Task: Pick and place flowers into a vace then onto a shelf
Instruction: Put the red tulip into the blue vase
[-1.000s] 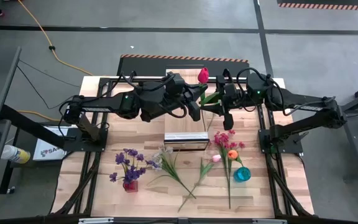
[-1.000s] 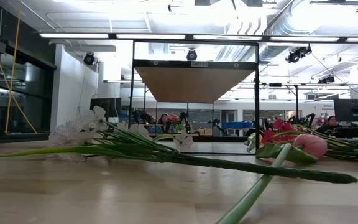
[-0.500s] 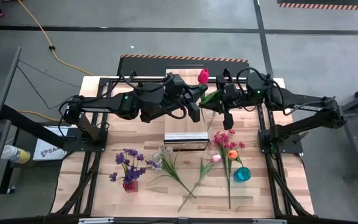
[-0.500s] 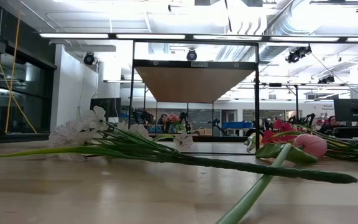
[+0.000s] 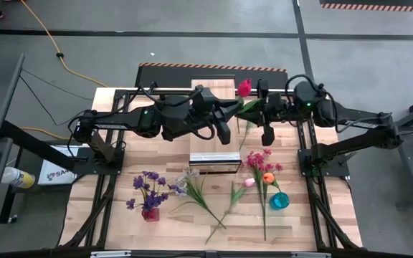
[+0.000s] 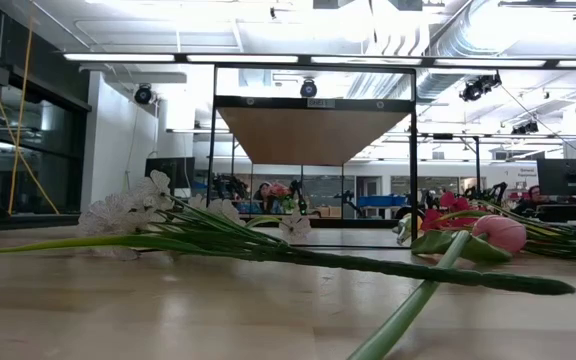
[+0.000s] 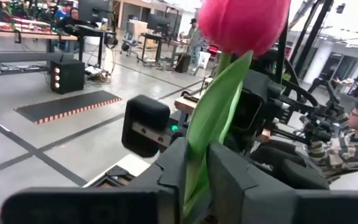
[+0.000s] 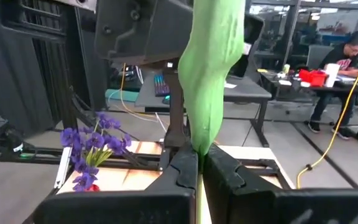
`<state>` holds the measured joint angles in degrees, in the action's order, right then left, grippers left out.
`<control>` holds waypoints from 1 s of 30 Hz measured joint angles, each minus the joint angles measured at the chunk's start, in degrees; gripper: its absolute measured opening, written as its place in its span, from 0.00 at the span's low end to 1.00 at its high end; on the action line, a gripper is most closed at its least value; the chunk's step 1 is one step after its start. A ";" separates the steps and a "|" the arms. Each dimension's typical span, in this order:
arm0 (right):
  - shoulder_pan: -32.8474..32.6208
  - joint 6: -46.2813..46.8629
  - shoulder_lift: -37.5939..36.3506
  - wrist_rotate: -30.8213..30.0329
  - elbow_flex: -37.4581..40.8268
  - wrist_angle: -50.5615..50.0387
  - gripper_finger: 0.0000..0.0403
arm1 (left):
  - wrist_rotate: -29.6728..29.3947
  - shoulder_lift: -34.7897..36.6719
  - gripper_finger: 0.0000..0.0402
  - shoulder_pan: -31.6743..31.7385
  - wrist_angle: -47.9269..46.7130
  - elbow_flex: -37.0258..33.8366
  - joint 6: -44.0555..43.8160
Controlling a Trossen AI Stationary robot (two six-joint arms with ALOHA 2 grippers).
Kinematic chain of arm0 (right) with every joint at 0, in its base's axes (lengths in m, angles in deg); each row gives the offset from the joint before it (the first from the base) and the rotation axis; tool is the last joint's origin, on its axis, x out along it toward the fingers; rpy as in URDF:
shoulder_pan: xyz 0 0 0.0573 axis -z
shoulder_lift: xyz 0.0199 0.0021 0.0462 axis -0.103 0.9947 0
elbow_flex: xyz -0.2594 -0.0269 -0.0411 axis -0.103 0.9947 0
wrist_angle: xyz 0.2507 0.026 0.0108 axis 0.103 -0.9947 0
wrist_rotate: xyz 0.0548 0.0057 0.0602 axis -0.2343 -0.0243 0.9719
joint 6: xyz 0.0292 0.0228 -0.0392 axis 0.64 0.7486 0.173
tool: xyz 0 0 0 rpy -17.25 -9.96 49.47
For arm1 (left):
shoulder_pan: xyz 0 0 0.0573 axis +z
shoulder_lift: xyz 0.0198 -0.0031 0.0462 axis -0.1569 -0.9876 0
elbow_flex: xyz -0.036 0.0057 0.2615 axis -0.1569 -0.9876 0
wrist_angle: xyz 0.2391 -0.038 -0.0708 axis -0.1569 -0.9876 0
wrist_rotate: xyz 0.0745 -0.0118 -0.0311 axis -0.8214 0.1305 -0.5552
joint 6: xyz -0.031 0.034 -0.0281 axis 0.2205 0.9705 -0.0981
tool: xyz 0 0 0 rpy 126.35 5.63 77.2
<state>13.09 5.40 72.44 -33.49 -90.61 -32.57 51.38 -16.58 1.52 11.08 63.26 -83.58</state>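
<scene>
Judging from the high view, we are early in the job: one bunch of purple flowers [image 5: 147,188] stands in a small red vase [image 5: 150,213] at about seven o'clock on the slatted table [image 5: 120,215], while a white spray [image 5: 189,180], a pink tulip [image 5: 249,182], a red spray [image 5: 259,159] and an orange tulip [image 5: 268,177] lie loose on the boards near five o'clock, beside a teal vase [image 5: 279,201]. Nothing sits on the shelf [image 5: 212,136], the pale raised platform running from the centre toward twelve o'clock, so we judge most of the picking, vasing and shelving is left. We hold one red tulip [image 5: 244,87] in the air above the far end of the shelf, between our two arms. Our right gripper [image 8: 199,163] reaches in from three o'clock, its fingers [image 8: 185,168] clamped tight on the green stem [image 8: 207,87]. Our left gripper [image 7: 191,171] stretches across from nine o'clock, wrist turned toward the other arm; its jaws stand narrow with the tulip's leaf [image 7: 213,118] between them, and we cannot tell whether they grip it or have let go. We read this as a hand-over of the tulip between arms.
</scene>
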 joint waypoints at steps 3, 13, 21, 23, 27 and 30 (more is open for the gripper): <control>0.68 -0.08 -1.02 0.02 0.00 -0.17 0.01 | 0.84 0.00 0.30 0.00 0.26 0.00 0.00; 3.85 0.50 -7.78 -0.15 0.00 -1.83 0.00 | 1.07 1.20 0.38 -0.02 -2.11 -0.03 0.00; 2.91 2.55 -17.40 1.51 -0.11 -8.96 0.00 | 1.00 3.59 0.36 -0.02 -8.16 -0.03 -0.43; 2.20 3.03 -19.72 2.86 -0.11 -10.55 0.00 | 0.85 4.18 0.36 -0.02 -9.80 -0.02 -0.43; 0.72 6.63 -23.47 8.22 -0.11 -12.35 0.00 | 0.78 4.61 0.36 -0.02 -11.28 -0.04 -0.46; -0.25 7.02 -25.91 13.92 -0.11 -14.68 0.00 | 0.76 4.94 0.36 -0.02 -12.98 -0.04 -0.46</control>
<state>12.84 12.42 46.52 -19.56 -90.72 -47.25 52.14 -11.64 1.50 -1.90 63.22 -84.04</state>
